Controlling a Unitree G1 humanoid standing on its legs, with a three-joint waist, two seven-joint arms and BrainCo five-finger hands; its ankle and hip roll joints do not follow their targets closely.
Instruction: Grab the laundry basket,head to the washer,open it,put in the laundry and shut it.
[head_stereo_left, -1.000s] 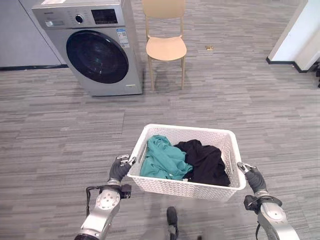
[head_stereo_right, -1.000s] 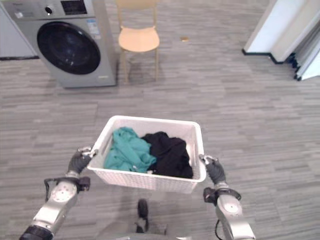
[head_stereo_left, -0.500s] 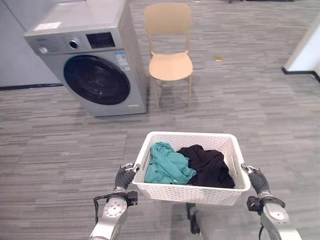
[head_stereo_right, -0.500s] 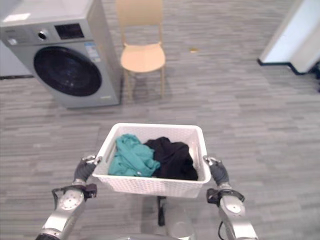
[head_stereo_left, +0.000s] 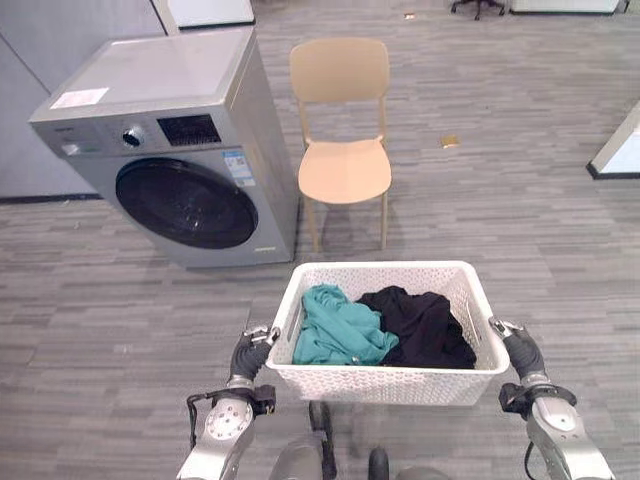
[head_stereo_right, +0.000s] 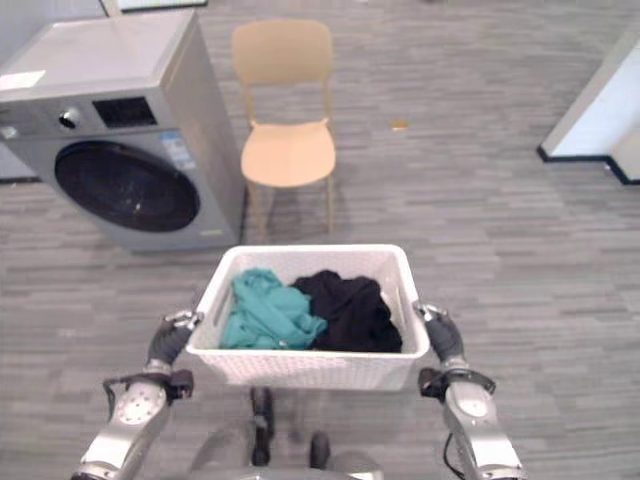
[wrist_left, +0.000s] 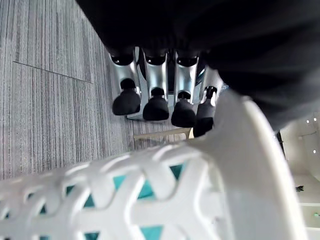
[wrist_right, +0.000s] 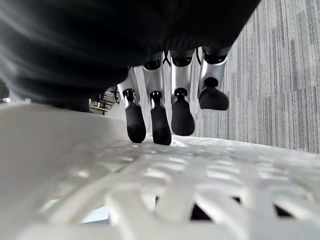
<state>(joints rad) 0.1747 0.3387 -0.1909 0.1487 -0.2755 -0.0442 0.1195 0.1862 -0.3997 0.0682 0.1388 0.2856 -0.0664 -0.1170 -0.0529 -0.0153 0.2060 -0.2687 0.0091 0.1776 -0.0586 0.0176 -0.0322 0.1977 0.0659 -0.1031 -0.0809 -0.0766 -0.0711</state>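
White laundry basket (head_stereo_left: 385, 385) held up off floor in front of robot, btwn both hands, roughly level. Left hand (head_stereo_left: 245, 354) at basket's left end by the rim corner; right hand (head_stereo_left: 522, 352) at the right end rim. Left wrist view: fingers (wrist_left: 156, 106) curled under the basket rim, dark tips side by side, close together, pointing down over the lattice wall. Right wrist view: same thing, fingers (wrist_right: 161, 121) hooked under the rim, tips in a row just above the white lattice. Thumbs on both sides on top of the rim.

Inside basket: teal garment (head_stereo_left: 335, 328) on left half, black garment (head_stereo_left: 420, 328) on right half, the two touching in the middle, both bunched, tops about at rim height.

Washer (head_stereo_left: 170, 150) ahead and to the left, grey front-loader, round dark door (head_stereo_left: 186, 203) closed, control panel w/ knob along top front. It stands apart from basket, open floor between. Tan chair (head_stereo_left: 342, 140) just right of washer, close beside it, seat facing robot, directly beyond the basket. Small tan object (head_stereo_left: 449, 142) on grey plank floor (head_stereo_left: 520, 220) further right of chair. White wall base (head_stereo_left: 618, 157) at far right edge.
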